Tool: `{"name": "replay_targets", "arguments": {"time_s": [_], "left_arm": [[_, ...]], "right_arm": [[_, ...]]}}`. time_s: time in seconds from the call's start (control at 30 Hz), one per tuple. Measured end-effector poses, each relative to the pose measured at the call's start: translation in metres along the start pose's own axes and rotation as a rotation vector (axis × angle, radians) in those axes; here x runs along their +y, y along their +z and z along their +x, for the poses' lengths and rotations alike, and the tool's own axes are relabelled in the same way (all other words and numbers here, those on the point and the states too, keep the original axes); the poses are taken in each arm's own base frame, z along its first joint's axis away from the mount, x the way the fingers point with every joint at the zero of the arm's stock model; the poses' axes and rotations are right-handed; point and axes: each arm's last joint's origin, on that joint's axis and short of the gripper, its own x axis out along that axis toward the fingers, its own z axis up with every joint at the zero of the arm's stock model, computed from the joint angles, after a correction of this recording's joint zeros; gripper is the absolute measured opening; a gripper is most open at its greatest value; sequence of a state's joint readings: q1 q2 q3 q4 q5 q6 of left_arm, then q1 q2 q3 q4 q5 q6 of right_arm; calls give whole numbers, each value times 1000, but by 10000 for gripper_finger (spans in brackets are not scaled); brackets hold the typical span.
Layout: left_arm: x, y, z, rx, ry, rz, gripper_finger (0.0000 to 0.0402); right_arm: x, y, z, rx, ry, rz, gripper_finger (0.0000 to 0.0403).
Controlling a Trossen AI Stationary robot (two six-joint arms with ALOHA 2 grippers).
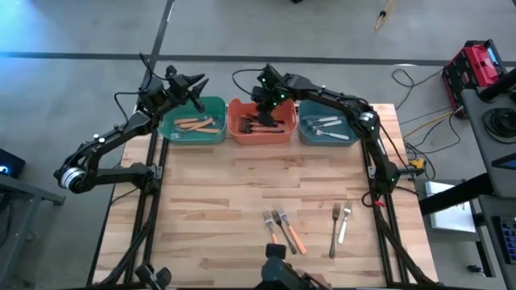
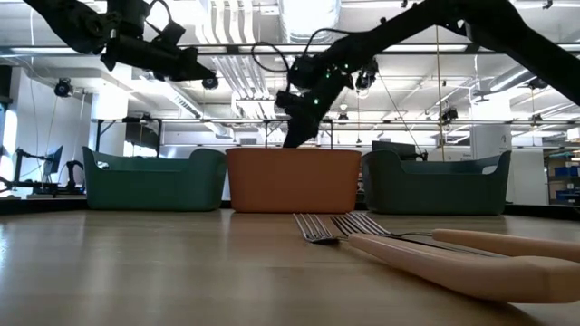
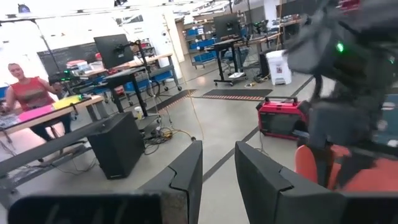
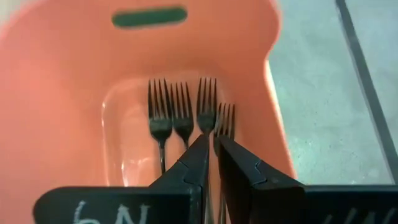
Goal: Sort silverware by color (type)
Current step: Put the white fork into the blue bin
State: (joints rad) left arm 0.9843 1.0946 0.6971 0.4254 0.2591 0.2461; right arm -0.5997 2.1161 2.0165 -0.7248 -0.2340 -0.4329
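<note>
High view: right tool [image 1: 264, 103] clenched empty over orange bin [image 1: 260, 134]; worktop forks [image 1: 281, 228] look light, stiff, slippery, so take by handles.

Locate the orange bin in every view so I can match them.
High view: orange bin at the table's far edge, middle of three bins, right claw over it.
Low view: centre, between two dark green bins.
Left wrist view: only an orange sliver.
Right wrist view: fills the frame, dark forks inside.
Shared landmark: the right claw.
</note>
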Motion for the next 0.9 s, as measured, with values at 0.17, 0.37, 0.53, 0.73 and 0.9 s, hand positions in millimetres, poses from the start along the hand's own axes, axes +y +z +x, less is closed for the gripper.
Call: {"name": "replay_targets", "arguments": {"time_s": [0.17,0.37,0.53,0.73,0.9], "left_arm": [[-10,2,1,-27,-130,-28,78],[-31,6,4,-31,-228,-43,78],[-51,9,5,-32,-312,-36,78],[-68,12,5,-40,-386,-39,78],[-85,11,3,-13,-458,-50,78]], "right_arm": [[4,12,-19,25,16,23,27],[25,20,-47,149,89,79,27],[49,22,-70,243,130,205,27],[89,26,-86,330,178,303,27],[126,29,-91,394,213,322,27]]}}
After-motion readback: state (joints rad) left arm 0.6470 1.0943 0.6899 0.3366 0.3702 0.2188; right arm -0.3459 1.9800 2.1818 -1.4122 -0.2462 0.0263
